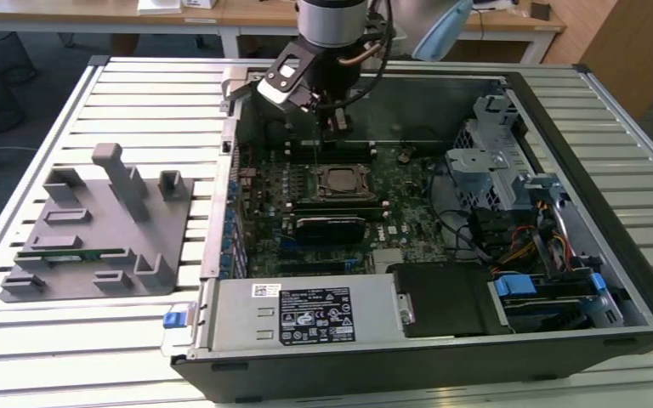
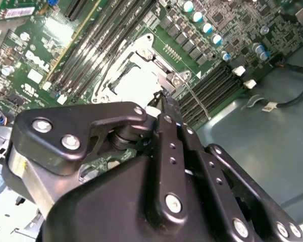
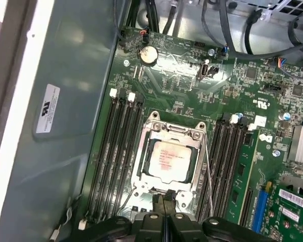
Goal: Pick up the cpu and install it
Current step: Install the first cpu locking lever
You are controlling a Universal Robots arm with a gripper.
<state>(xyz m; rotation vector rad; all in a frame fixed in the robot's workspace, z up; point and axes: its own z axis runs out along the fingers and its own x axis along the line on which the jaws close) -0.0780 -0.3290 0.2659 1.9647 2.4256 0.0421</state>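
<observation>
Closest to my wrist cameras is the gripper (image 3: 164, 199), its black fingers drawn together with nothing between them; in the second wrist view the same joined tips (image 2: 160, 101) point down at the board. Just past the tips sits the cpu (image 3: 167, 160), lying flat in its socket with the silvery top facing up; the metal socket frame (image 3: 174, 130) runs around it, and I see the gripper over one edge of that frame, though I cannot tell whether it touches. Rows of long black memory slots (image 3: 118, 151) flank the socket on both sides; a round coin battery (image 3: 148, 54) sits farther out on the green motherboard (image 3: 182, 75). From the exterior view I see the gripper (image 1: 337, 126) hanging over the far part of the open computer case (image 1: 599, 170), with the cpu (image 1: 342, 181) just nearer the camera; a labelled power supply (image 1: 303, 314) lies along the near edge. On the slatted counter (image 1: 133, 93), to the exterior view's left, a grey holder tray (image 1: 99, 280) carries a green memory stick (image 1: 71, 253).
</observation>
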